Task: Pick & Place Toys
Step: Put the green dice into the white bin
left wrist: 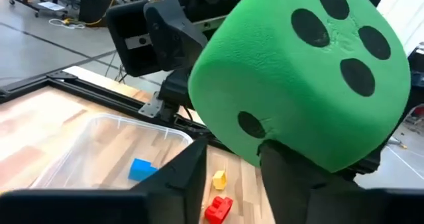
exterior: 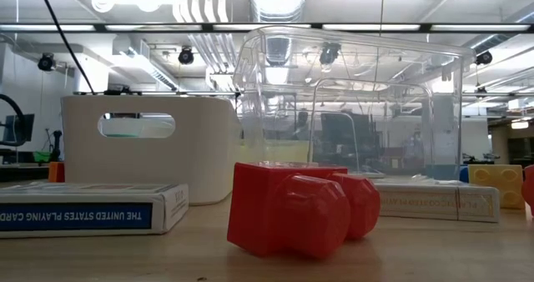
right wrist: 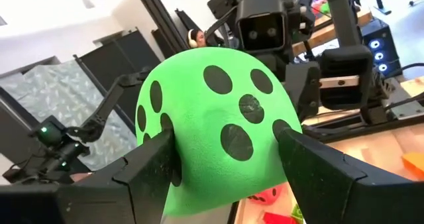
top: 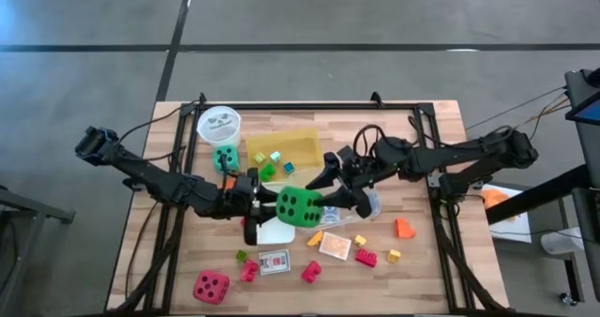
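1. Nearest to you in the right wrist view is the green die [right wrist: 218, 118], a big, soft-looking foam cube with rounded corners and black dots. The right gripper [right wrist: 225, 151] clamps it, one dark finger pressed into each side.
2. From above, the green die hangs over the middle of the wooden table [top: 441, 261], between the two arms.
3. The left gripper [top: 253, 204] sits just beside the die. In its own wrist view its fingers [left wrist: 189, 174] are narrowly parted with the die right ahead. You cannot tell whether they touch it.
4. A black metal frame [top: 309, 104] runs along the table's back and sides. Bare wood lies open along the left edge and in the front right corner.
5. At the back sit a round white cup [top: 218, 123], a teal die [top: 226, 157] and a yellow tray [top: 305, 143] with small blocks in it.
6. A clear plastic box [left wrist: 99, 151] with glossy thin walls lies under the arms.
7. Towards the front, well apart from one another, lie a red die [top: 211, 287], a card pack [top: 275, 262], an orange block [top: 404, 228] and small red and yellow blocks.
8. In the low view a shiny red block [exterior: 292, 211] with rounded studs stands closest.
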`<move>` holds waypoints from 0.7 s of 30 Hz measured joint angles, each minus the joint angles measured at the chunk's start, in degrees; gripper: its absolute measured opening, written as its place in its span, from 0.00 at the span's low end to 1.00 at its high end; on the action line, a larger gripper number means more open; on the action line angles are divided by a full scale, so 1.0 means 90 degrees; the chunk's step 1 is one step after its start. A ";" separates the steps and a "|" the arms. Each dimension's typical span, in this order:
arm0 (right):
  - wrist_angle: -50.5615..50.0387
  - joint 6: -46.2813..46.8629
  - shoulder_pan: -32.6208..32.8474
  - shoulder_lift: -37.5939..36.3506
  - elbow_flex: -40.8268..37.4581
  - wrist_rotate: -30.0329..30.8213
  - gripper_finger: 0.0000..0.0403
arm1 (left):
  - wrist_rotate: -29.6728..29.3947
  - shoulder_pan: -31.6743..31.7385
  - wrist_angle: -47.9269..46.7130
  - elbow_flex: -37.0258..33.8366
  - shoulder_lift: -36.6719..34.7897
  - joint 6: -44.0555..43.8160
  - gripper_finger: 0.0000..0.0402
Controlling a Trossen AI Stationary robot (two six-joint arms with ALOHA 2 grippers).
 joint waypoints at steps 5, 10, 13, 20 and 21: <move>-0.0007 -0.0001 0.0105 0.0010 -0.0010 0.0028 0.64 | 0.0050 0.0000 0.0095 0.0000 -0.0004 -0.0199 0.44; -0.0076 -0.0019 0.0191 0.0012 -0.0024 0.0112 0.59 | 0.0002 0.0000 0.0144 0.0004 -0.0019 -0.0484 0.46; -0.0096 -0.0028 0.0236 0.0017 -0.0034 0.0165 0.47 | -0.0007 0.0001 0.0197 0.0025 -0.0032 -0.0532 0.46; -0.0139 -0.0029 0.0306 0.0031 -0.0048 0.0522 0.12 | -0.0133 0.0005 0.0271 0.0051 -0.0053 -0.0697 0.46; -0.0157 -0.0039 0.0306 0.0042 -0.0049 0.0526 0.08 | -0.0161 0.0007 0.0272 0.0052 -0.0055 -0.0697 0.46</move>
